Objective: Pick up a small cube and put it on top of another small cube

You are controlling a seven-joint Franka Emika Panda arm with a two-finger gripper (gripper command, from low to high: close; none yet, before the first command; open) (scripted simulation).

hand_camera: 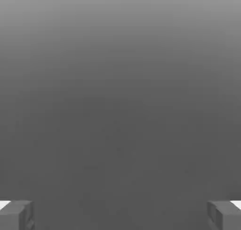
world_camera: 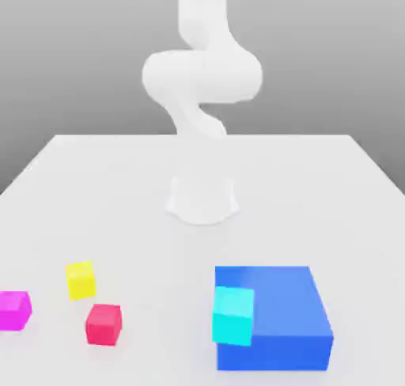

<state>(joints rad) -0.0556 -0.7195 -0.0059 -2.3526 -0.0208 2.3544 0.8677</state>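
Blue block [world_camera: 273, 313] and cyan cube [world_camera: 233, 315] nearest, exterior view's right. Small yellow cube [world_camera: 81, 280] on table [world_camera: 158, 250], exterior view's left, near red cube [world_camera: 104, 324]. Gripper [hand_camera: 120, 217] wide open, nothing held.

White arm upright and bent, pincer [hand_camera: 120, 216] spread wide open.

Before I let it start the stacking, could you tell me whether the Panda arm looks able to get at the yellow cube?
Probably yes: the yellow cube has nothing on top, and the gripper is open and empty.
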